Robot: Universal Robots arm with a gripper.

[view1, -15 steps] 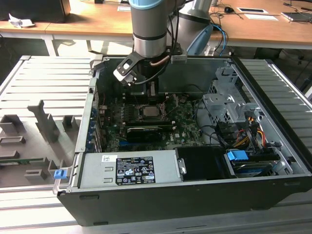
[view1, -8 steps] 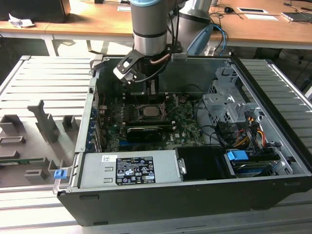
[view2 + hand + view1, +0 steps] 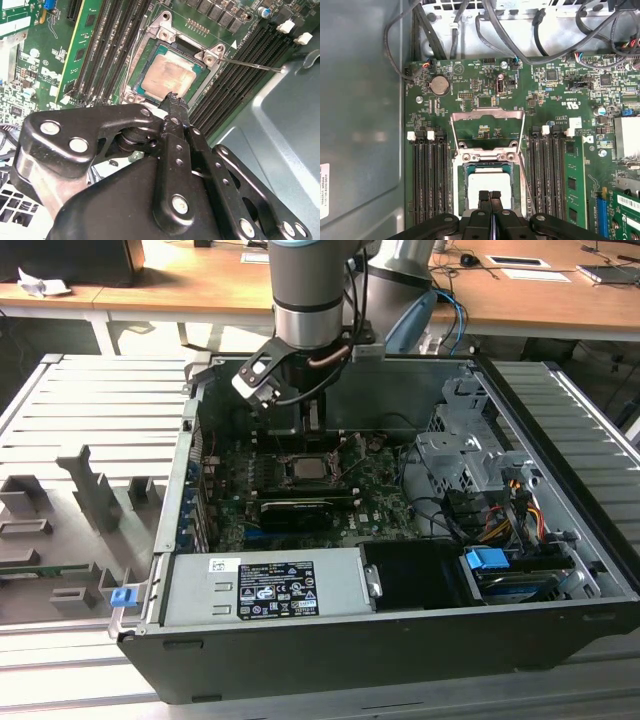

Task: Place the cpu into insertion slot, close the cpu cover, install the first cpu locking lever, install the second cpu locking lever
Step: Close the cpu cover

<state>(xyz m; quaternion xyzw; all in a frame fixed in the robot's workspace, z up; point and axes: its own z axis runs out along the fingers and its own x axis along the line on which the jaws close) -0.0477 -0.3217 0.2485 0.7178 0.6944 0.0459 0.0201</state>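
While the arm (image 3: pixel 305 290) is hung over the open computer case (image 3: pixel 400 650), the hand (image 3: pixel 490 196) is seen in both wrist views with its two black fingers pressed together and nothing pinched between them. Its tip is parked right over one edge of the cpu (image 3: pixel 487 181), though whether the metal is actually touched can't be told. The cpu is already seated flat in the insertion slot (image 3: pixel 462 180), pale silver top up, framed by the slot's dark border. The cpu cover (image 3: pixel 487 114) is flipped up off the socket, and bare green motherboard (image 3: pixel 480 95) can be seen through its square window. One thin wire locking lever (image 3: pixel 252 65) is seen in the second wrist view sticking out to the side, swung away from the socket. The socket is flanked by rows of black memory slots (image 3: pixel 427 180) on both sides, and a round coin battery (image 3: pixel 440 86) is spotted beyond the cover. In the exterior view the case is laid on its side on a grey ribbed worktop (image 3: pixel 100 410), with a grey power supply (image 3: pixel 265 585) tucked along the case wall nearest the camera.
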